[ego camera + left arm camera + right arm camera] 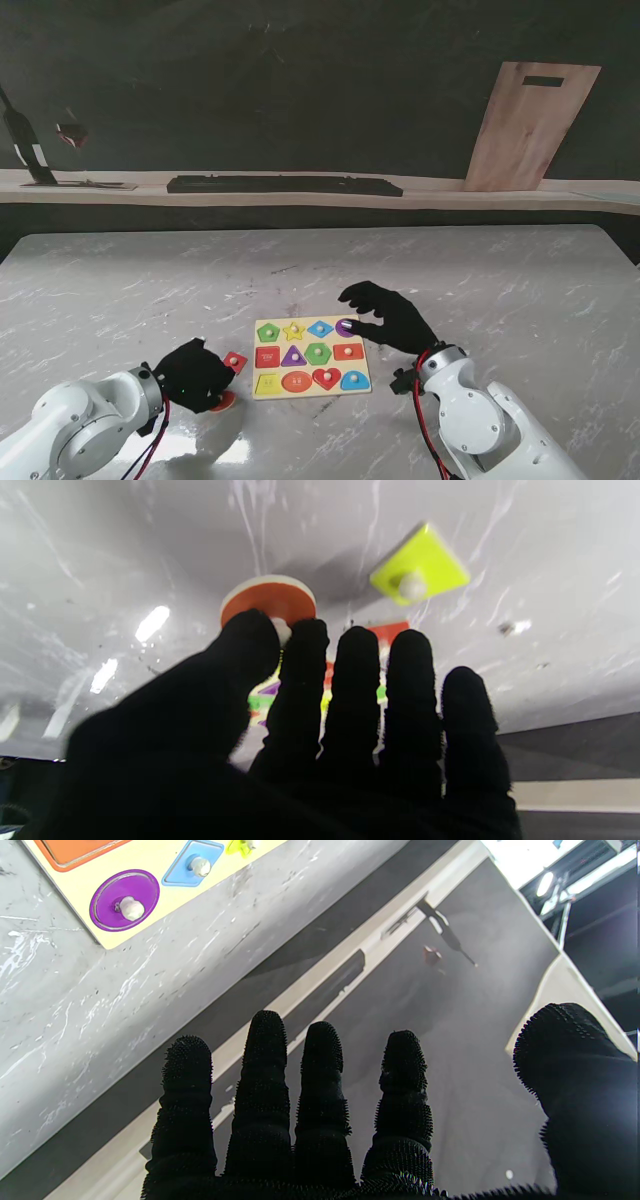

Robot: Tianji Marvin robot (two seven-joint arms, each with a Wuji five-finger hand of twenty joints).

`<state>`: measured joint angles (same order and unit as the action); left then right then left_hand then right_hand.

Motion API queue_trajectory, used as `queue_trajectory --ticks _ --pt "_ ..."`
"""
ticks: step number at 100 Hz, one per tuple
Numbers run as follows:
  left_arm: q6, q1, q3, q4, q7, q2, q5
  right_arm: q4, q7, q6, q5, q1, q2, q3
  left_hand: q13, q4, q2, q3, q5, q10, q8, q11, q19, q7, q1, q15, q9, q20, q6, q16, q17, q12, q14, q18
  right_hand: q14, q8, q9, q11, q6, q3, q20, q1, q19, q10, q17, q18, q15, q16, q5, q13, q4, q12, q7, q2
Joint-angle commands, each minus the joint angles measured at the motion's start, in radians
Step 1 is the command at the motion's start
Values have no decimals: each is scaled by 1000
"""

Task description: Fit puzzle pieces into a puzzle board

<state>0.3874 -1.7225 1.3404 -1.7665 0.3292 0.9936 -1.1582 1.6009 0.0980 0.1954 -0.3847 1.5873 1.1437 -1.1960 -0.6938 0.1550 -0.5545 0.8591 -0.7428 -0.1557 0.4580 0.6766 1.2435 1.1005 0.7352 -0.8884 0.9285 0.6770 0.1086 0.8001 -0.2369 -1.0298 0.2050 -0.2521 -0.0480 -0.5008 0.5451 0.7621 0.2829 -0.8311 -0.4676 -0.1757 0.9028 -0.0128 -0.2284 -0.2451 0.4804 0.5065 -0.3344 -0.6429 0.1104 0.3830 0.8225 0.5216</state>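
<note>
The yellow puzzle board (311, 357) lies near the table's front, with coloured shapes seated in most slots. My left hand (190, 375) is left of it, thumb and forefinger pinched on the white knob of an orange oval piece (268, 599) (223, 402). A red square piece (235, 362) lies between that hand and the board. A yellow-green square piece (420, 570) lies loose near the fingers; the stand view does not show it. My right hand (386, 316) hovers open at the board's far right corner, beside the purple circle (125, 907) and blue diamond (195, 867).
A wooden cutting board (530, 125) leans on the dark back wall at the right. A long black bar (285, 185) lies on the ledge behind the table. A dark stand (30, 150) rises at the far left.
</note>
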Motion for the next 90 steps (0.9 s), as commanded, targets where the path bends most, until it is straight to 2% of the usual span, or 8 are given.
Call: queue_trajectory --ticks 1,34,54,90 --pt "11 35 -15 8 -19 3 5 3 2 8 -2 7 1 2 -17 -96 8 89 -18 14 9 -6 28 29 25 -20 26 12 -120 23 1 -19 0 -124 -1 -13 19 0 36 9 -18 15 4 -20 14 -4 14 6 -21 0 -37 6 -9 -14" --pt "20 235 -174 147 -107 7 49 -1 5 26 5 6 2 1 -23 -88 16 79 -13 15 4 -1 34 31 24 -26 24 14 -117 24 -7 -21 -4 -123 -1 -13 19 -1 34 9 -18 15 4 -19 14 -5 14 6 -22 0 -37 5 -10 -15" --pt "2 353 -291 241 -160 17 112 -4 9 29 13 6 4 -3 -25 -84 15 77 -14 11 -2 6 40 34 27 -31 23 18 -112 24 -9 -18 0 -126 0 -13 18 -1 33 9 -17 14 4 -19 14 -5 14 6 -21 0 -37 5 -11 -14" --pt "-14 507 -476 353 -192 34 214 -2 15 43 26 16 6 -21 -30 -83 17 78 -10 4 -3 25 53 42 25 -51 20 24 -106 32 -12 -19 2 -125 -3 -13 19 -1 33 10 -18 16 5 -20 13 -5 14 6 -23 0 -37 5 -11 -15"
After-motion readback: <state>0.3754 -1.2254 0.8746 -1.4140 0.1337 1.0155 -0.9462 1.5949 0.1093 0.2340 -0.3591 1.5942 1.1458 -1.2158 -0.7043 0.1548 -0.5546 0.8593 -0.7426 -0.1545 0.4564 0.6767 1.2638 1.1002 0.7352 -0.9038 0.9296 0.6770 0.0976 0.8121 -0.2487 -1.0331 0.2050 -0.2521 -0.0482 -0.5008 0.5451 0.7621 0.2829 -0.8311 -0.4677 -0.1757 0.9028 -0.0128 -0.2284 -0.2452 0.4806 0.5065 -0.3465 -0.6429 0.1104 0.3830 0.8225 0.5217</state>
